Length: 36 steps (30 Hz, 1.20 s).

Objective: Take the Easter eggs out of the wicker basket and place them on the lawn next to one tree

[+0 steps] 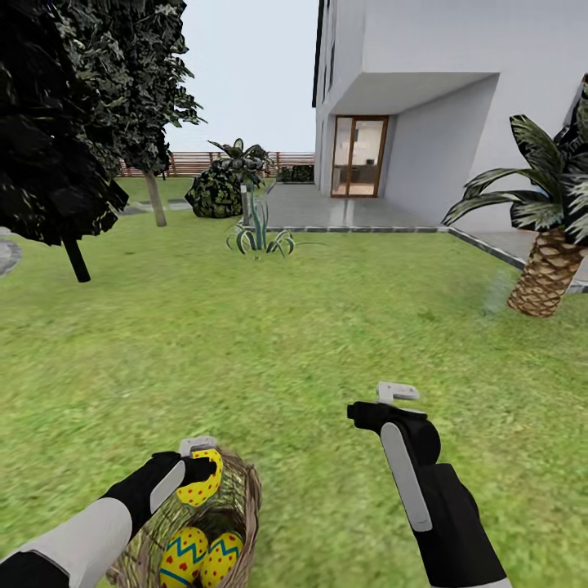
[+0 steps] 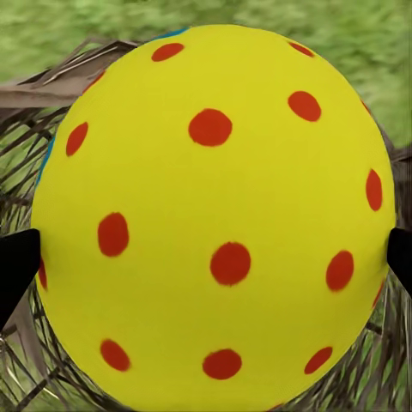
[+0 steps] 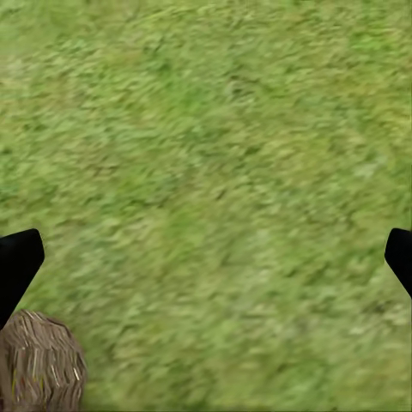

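- Lawn: wide open grass; tree far off, so long carry ahead.
- Wicker basket: on the grass, two Easter eggs inside.
- Left gripper: clamped on a third egg above the rim; smooth shell may slip during travel.
- Right gripper: spread wide, empty, over grass beside the basket; possible knock against the rim.

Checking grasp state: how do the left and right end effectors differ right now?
The left end effector is shut on a yellow red-dotted egg above the basket; the right end effector is open, holding nothing. The left sits over the basket rim, the right over bare lawn. Both have black fingers.
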### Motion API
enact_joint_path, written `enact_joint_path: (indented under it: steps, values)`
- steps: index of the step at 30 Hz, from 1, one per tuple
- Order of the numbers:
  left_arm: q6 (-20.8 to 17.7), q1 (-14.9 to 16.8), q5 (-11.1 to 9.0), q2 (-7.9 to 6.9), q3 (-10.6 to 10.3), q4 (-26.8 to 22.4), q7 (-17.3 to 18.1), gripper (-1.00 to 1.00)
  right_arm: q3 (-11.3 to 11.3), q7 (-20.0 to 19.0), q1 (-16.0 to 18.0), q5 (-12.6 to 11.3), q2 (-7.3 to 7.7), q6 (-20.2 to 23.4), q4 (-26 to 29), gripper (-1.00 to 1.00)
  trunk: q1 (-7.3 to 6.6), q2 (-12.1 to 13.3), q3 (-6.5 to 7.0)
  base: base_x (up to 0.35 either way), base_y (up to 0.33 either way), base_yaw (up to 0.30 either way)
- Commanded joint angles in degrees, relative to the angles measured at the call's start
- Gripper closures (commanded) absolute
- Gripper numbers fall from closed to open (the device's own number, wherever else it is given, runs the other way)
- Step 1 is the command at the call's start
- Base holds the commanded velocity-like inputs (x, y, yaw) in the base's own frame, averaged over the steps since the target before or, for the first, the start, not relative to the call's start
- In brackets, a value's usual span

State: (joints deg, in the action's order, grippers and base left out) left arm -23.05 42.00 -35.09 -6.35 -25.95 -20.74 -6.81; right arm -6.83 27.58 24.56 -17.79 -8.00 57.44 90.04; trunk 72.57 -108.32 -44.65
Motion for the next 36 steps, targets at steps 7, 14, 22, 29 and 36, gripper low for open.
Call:
enact_joint_path:
  steps: [7, 14, 22, 29, 36]
  values:
    - [-0.25, 0.01, -0.59, -0.07, -0.48, -0.16, -0.48, 1.00, -0.97, 0.63, 0.04, -0.57, 0.00, 0.05, 0.05, -1.00, -1.55, 2.80, 1.21, 0.000, 0.000, 0.024]
    - [-0.17, 0.01, -0.59, -0.07, -0.50, -0.14, -0.57, 1.00, -0.98, 0.60, 0.04, -0.59, 0.00, 0.04, 0.05, -1.00, -3.09, 5.60, 2.46, -0.120, 0.000, 0.007]
    - [-0.16, 0.01, -0.51, -0.07, -0.50, -0.35, -0.57, 1.00, -0.99, 0.60, 0.04, -0.57, 0.00, 0.04, 0.05, -1.00, -4.84, 8.81, 3.90, -0.046, 0.000, 0.000]
    - [-0.16, 0.01, -0.54, -0.07, -0.50, -0.39, -0.57, 1.00, -1.00, 0.58, 0.04, -0.57, 0.00, -0.03, 0.05, -1.00, -6.38, 11.62, 5.16, -0.048, 0.000, 0.000]
    - [-0.16, 0.01, -0.53, -0.07, -0.50, -0.39, -0.57, 1.00, -1.00, 0.60, 0.04, -0.57, 0.00, -0.06, 0.05, -1.00, -7.92, 14.43, 6.41, -0.001, 0.000, 0.000]
